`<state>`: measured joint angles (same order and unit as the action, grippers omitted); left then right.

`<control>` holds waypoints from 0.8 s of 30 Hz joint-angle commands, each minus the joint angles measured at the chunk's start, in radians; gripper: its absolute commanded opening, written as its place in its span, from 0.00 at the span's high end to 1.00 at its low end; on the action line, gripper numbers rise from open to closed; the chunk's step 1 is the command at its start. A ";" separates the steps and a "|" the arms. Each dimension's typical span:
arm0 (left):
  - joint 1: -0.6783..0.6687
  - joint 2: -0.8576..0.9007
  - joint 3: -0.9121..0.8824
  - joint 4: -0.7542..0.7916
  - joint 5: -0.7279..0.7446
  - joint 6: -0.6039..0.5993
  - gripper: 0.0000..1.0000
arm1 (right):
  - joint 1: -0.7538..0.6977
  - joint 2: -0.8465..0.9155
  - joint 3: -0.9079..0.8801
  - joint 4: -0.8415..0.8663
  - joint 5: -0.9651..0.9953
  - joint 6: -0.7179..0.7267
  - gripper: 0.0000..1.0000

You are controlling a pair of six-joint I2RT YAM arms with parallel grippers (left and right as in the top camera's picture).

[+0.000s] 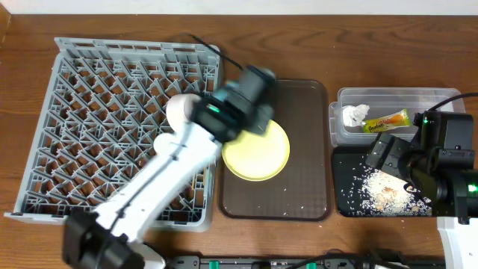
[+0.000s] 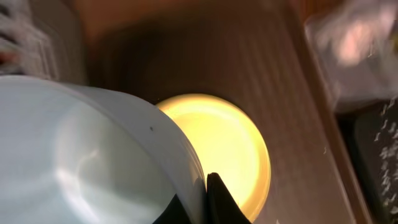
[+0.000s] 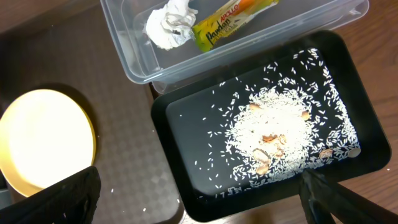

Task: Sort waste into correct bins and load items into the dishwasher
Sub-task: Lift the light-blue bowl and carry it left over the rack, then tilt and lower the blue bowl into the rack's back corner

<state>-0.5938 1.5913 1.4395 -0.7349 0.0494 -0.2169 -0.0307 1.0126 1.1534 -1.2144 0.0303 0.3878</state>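
Tabletop (image 1: 22, 37): brown wood.
Left pincer (image 2: 196, 205): pinching rim of pale bowl (image 2: 93, 155), over right edge of grey rack (image 1: 97, 97), beside yellow plate (image 1: 258, 153).
Right pincer (image 3: 199, 205): spread, over black tray (image 3: 186, 124) of rice (image 3: 273, 130).
Clear tub (image 3: 124, 50): napkin (image 3: 169, 22), wrapper (image 3: 233, 18).

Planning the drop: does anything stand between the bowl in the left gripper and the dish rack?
Nothing visible does. The bowl hangs at the right edge of the rack; its visible slots hold two white cups, though the left arm hides some.

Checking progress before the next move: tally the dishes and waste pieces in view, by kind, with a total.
plate: 1
bowl: 1
cup: 2
crumpled napkin: 1
snack wrapper: 1
rice heap: 1
Total: 7
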 commanded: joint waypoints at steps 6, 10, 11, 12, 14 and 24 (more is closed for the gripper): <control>0.443 0.013 0.053 0.193 0.811 0.134 0.92 | -0.008 0.000 0.004 -0.002 0.006 -0.011 0.01; 0.592 0.100 0.053 0.398 1.148 0.053 0.92 | -0.008 0.000 0.004 -0.002 0.006 -0.011 0.01; 0.612 0.129 0.053 0.462 1.223 0.020 0.92 | -0.008 0.000 0.004 -0.002 0.006 -0.011 0.01; 0.629 0.162 0.053 0.531 1.291 -0.024 0.92 | -0.008 0.000 0.004 -0.002 0.006 -0.011 0.01; 0.652 0.238 0.053 0.697 1.397 -0.162 0.92 | -0.008 0.000 0.004 -0.002 0.006 -0.011 0.01; 0.682 0.552 0.053 1.223 1.523 -0.674 0.93 | -0.008 0.000 0.004 -0.002 0.006 -0.011 0.01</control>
<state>0.0723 2.1082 1.4860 0.4656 1.4914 -0.7254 -0.0307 1.0130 1.1526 -1.2148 0.0303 0.3878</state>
